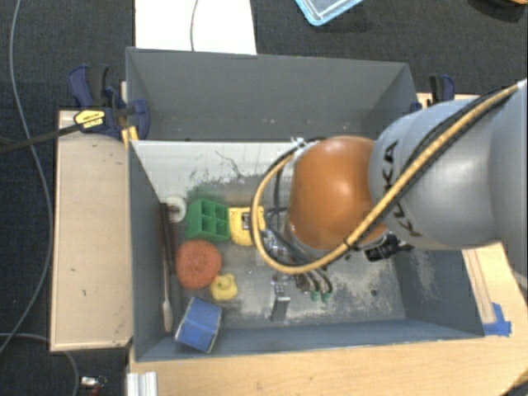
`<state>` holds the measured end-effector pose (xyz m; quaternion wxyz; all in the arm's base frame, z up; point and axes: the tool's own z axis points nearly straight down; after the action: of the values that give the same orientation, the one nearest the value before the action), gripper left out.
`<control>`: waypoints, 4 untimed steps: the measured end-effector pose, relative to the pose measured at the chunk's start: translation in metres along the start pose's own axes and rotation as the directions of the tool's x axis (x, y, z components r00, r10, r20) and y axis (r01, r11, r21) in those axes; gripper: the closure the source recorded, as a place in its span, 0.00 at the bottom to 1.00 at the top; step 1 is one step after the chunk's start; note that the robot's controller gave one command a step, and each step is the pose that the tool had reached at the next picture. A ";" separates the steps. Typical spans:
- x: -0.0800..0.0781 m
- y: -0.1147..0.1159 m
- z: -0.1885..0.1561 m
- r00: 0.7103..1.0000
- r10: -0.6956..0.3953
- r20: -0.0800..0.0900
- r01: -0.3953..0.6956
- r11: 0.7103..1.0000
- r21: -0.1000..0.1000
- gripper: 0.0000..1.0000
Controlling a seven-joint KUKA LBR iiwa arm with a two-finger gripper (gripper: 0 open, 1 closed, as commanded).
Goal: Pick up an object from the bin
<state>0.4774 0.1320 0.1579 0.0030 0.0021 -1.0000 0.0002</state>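
Small yellow toy (pixel 223 287) beside the orange ball (pixel 198 262) — I'd centre my gripper (pixel 280 299), right of that ball, over it — open or shut, can't tell.

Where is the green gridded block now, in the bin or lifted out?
In the bin. The green gridded block lies on the floor at the left, beside the orange round thing, apart from the gripper.

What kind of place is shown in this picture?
Probably a robotics lab test station: a robot arm reaches into a grey metal bin holding small toys, such as a green block and a blue block.
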 end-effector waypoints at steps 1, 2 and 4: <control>-0.002 -0.001 -0.004 1.000 0.007 0.008 -0.007 1.000 -0.001 0.00; -0.034 0.050 0.059 0.990 0.141 0.011 -0.141 0.990 -0.005 0.00; -0.030 0.081 0.057 0.946 0.324 0.011 -0.324 0.946 -0.008 0.00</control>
<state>0.5072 0.2127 0.1003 -0.0031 -0.1619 -0.9868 -0.0025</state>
